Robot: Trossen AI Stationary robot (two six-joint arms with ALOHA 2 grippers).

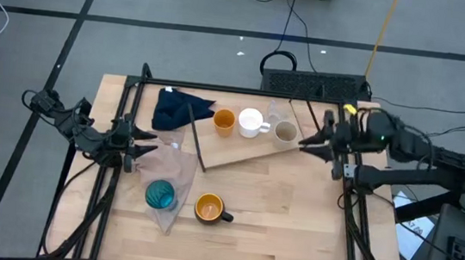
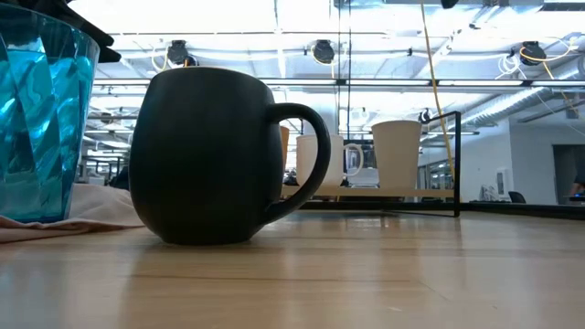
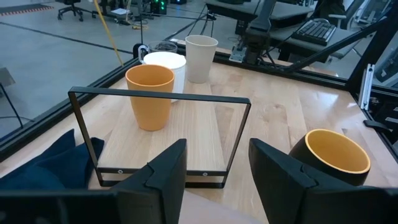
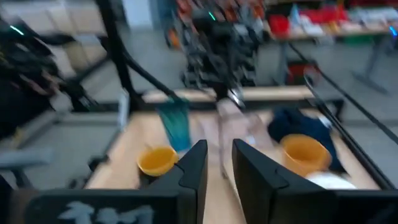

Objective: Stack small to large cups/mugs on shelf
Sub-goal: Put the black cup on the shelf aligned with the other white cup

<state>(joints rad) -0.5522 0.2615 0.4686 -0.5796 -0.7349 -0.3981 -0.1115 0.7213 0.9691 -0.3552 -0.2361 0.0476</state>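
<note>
Standing in a row on the shelf (image 1: 239, 148), which lies slanted on the table (image 1: 291, 231), are the small orange cup (image 1: 224, 121), the white handled mug (image 1: 251, 122), the clear cup (image 1: 272, 113) and the grey-beige cup (image 1: 285, 133), each upright and close beside its neighbour. The dark mug with orange inside (image 1: 210, 208) sits off the shelf on the bare tabletop, well apart from the row, with its handle pointing toward the right arm's side. Just beside it, the taller teal tumbler (image 1: 160, 194) stands on the pinkish-beige cloth (image 1: 172, 171). The dark blue cloth (image 1: 179, 107) lies crumpled at the shelf's end nearest the left arm. The left gripper (image 1: 137, 143) waits at the table's left edge beside the pinkish cloth, its fingers (image 3: 165, 171) partly open with nothing between them. The right gripper (image 1: 305, 143) hovers near the grey-beige cup at the shelf's other end; its fingers (image 4: 194, 168) stand close together with a narrow gap, holding nothing.
</note>
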